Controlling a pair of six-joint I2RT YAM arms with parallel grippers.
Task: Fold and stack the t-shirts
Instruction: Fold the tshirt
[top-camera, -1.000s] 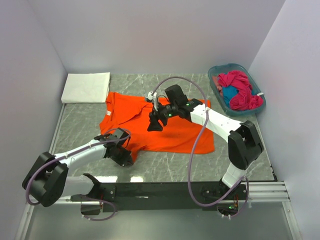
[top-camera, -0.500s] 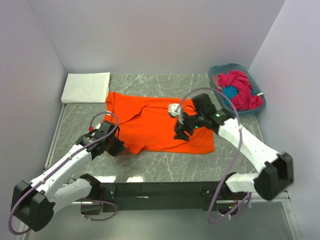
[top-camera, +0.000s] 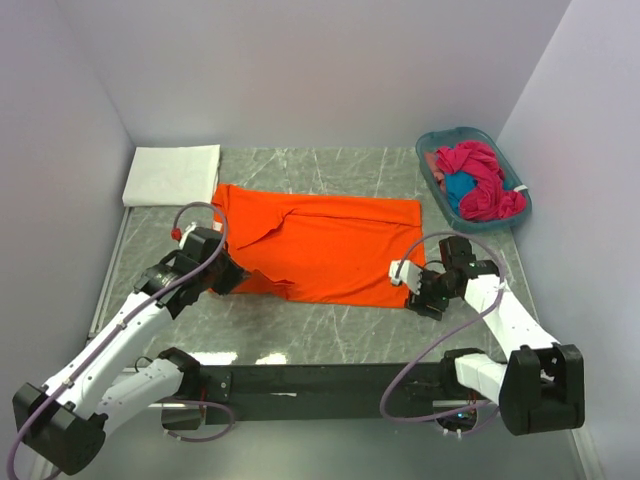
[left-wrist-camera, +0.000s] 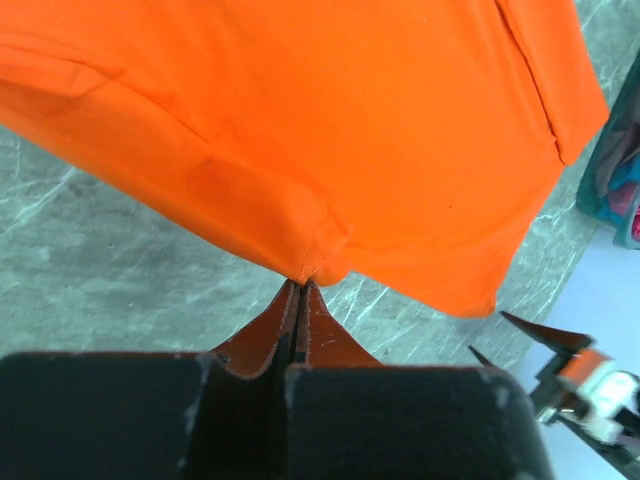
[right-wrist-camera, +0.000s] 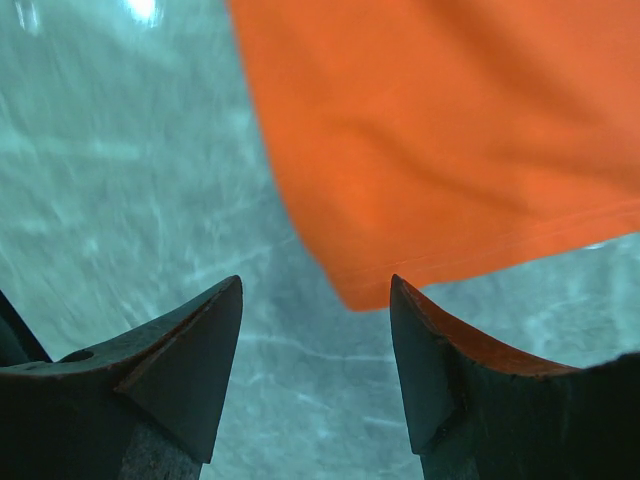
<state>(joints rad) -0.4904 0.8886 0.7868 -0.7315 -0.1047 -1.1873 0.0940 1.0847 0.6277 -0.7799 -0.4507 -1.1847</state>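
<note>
Across the middle of the table (top-camera: 330, 330) lay the orange t-shirt (top-camera: 330, 245), spread mostly flat, with one crumpled fold raised at its near-left edge. The left gripper (top-camera: 235, 278), its arm stretched forward from the left base, had its jaws closed tight on that fold. The right gripper (top-camera: 420, 297) sat low by the shirt's near-right corner, jaws spread apart and holding nothing. The left wrist view showed the cloth pinched into a small pucker at the tips. The right wrist view showed the orange corner lying just beyond the gap, apart from both tips. A folded white t-shirt (top-camera: 172, 175) rested at the far left. The magenta t-shirt (top-camera: 482, 178) and blue t-shirt (top-camera: 460, 188) were heaped in the teal basket (top-camera: 424, 150) at the far right.
</note>
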